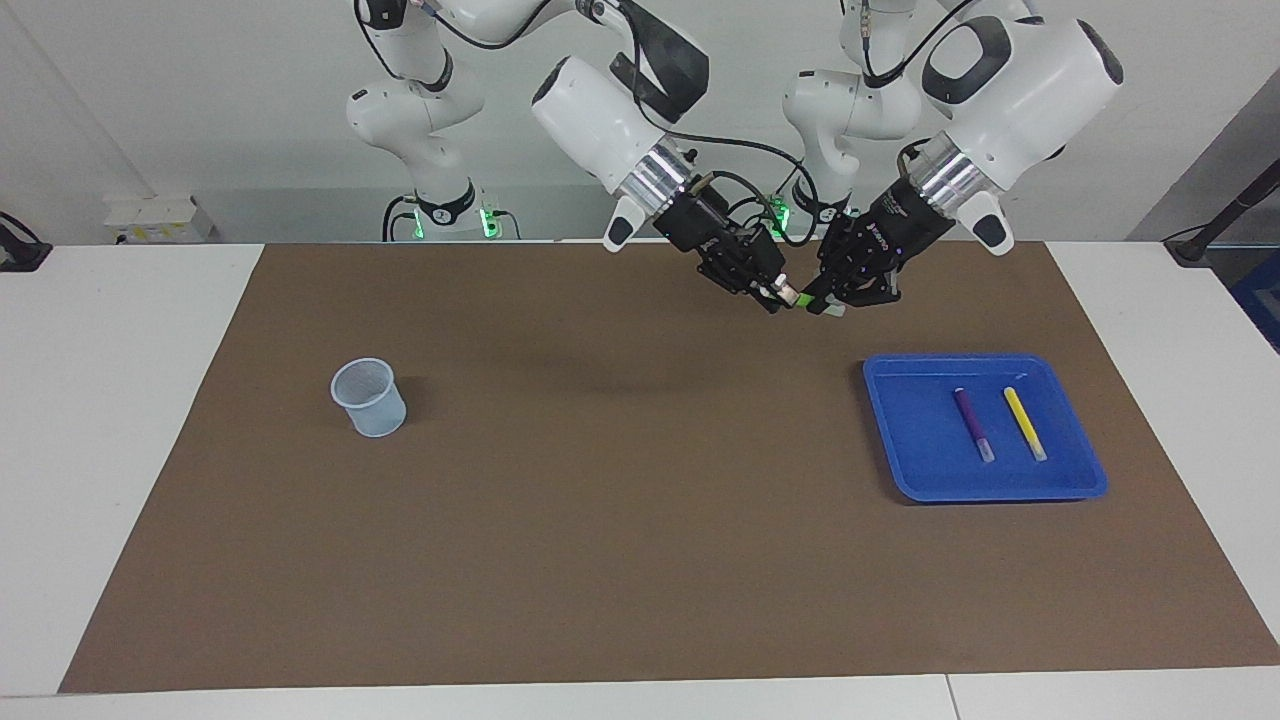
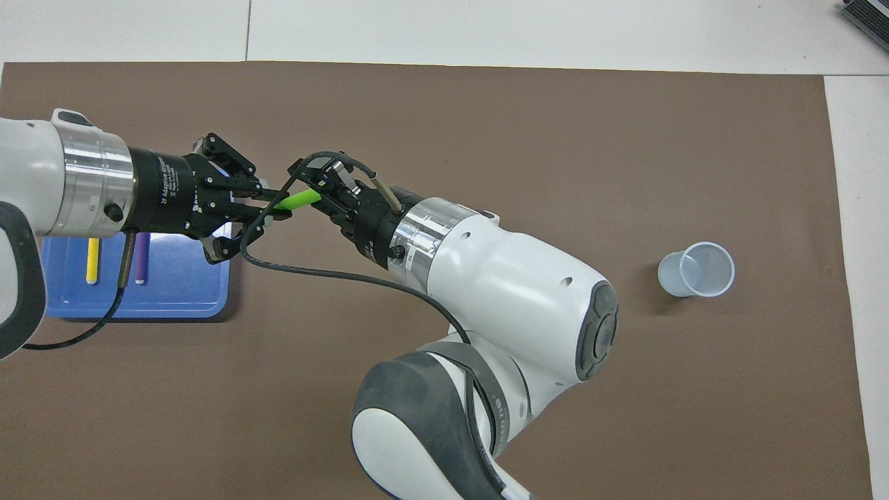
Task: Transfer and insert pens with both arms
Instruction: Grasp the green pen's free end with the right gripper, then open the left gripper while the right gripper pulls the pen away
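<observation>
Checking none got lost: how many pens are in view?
3. The green pen is held in the air between both grippers; the purple pen and yellow pen lie in the blue tray.

A brown mat [image 1: 620,520] covers most of the white table [image 1: 110,450]. On it a pale translucent plastic cup [image 1: 369,397] stands upright toward the right arm's end. A blue tray [image 1: 905,440] lies on the mat toward the left arm's end, well apart from the cup
</observation>
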Controlling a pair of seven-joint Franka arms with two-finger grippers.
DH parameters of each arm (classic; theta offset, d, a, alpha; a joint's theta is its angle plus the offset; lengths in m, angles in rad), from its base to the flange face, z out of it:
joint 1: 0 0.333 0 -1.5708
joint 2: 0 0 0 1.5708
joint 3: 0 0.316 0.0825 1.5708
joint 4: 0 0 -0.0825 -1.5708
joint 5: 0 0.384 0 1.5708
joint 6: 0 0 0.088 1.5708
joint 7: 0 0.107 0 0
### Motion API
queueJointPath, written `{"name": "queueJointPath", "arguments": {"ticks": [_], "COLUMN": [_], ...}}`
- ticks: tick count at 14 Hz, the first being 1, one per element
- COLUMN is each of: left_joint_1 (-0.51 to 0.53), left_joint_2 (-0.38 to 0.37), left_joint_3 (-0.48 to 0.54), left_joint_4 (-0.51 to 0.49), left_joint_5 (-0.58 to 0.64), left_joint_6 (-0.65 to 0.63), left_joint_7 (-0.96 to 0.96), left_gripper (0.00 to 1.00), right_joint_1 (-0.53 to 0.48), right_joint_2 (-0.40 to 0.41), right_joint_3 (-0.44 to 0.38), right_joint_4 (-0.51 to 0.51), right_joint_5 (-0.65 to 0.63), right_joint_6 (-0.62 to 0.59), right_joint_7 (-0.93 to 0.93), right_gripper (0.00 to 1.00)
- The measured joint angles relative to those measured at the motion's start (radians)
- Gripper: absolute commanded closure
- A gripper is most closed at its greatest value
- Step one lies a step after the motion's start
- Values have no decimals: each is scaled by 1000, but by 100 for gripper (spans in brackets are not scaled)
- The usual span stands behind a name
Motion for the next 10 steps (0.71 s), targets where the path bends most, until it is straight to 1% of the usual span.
{"name": "queueJointPath", "arguments": {"ticks": [2,4,5,10], "left_joint_1": [0,0,0,0], "left_joint_2": [-1,-2,-2,-3], "left_joint_3": [3,5,5,7], "left_joint_4": [0,0,0,2], "left_joint_5": [0,0,0,1], "left_joint_6": [0,0,0,1], "left_joint_7": [-1,-1,-1,0], "left_gripper": [100,100,100,100], "right_joint_1": [4,10,11,10], "right_joint_2": [0,0,0,0], "right_joint_3": [0,0,0,-2], "right_joint_4": [-5,-10,-11,-19], "right_joint_5": [0,0,0,0], "right_joint_6": [0,1,1,1], "right_joint_7": [0,-10,-19,-33], "right_gripper": [73,95,100,100]}}
